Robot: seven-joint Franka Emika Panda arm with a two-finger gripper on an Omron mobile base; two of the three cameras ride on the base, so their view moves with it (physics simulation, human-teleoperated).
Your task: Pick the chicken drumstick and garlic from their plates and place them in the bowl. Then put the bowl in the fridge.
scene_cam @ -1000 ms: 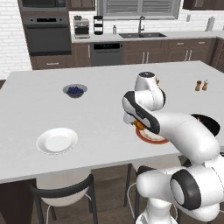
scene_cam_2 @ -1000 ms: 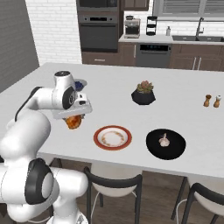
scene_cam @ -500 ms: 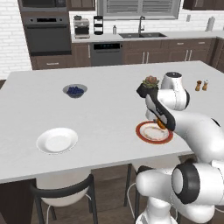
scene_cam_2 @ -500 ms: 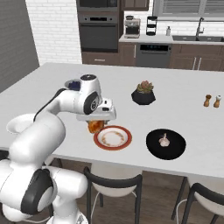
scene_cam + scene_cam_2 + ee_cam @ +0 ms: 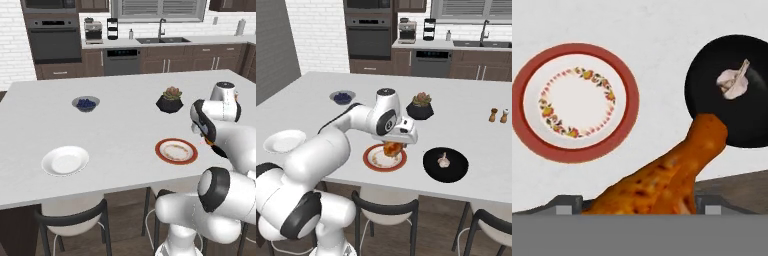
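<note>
My gripper is shut on the chicken drumstick, an orange-brown leg hanging over the gap between the red-rimmed plate and the black bowl. In the hand view the drumstick runs up from between the fingers, and its end overlaps the rim of the black bowl. The garlic lies inside that bowl. From the right base the bowl with the garlic sits right of the red-rimmed plate. The white plate stands bare at the island's near left. The fridge is out of view.
A black succulent pot stands behind the red-rimmed plate. A small grey bowl of blueberries sits at the far left. Salt and pepper shakers stand at the far right. Dark stools line the island's near edge.
The arm has swung to the right with the drumstick in its grip, from left of the red-rimmed plate to past that plate's right edge, near the black bowl.
</note>
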